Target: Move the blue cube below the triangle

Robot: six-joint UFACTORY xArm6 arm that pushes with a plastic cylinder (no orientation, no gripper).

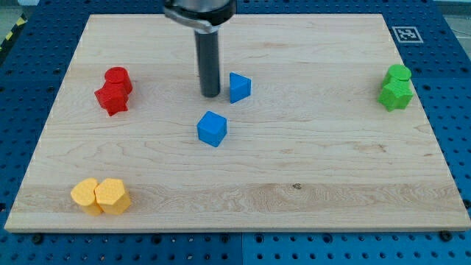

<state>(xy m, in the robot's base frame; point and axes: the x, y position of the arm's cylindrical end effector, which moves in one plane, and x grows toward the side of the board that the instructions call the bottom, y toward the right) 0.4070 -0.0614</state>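
The blue cube (212,129) sits near the board's middle. The blue triangle (239,87) lies above it and a little to the view's right. My tip (210,94) rests on the board just left of the triangle and directly above the cube, with a small gap to each.
A red cylinder (118,78) and a red star block (112,98) sit together at the left. Two yellow blocks (101,196) sit at the bottom left. Two green blocks (397,87) sit at the right. The wooden board (331,169) lies on a blue pegboard table.
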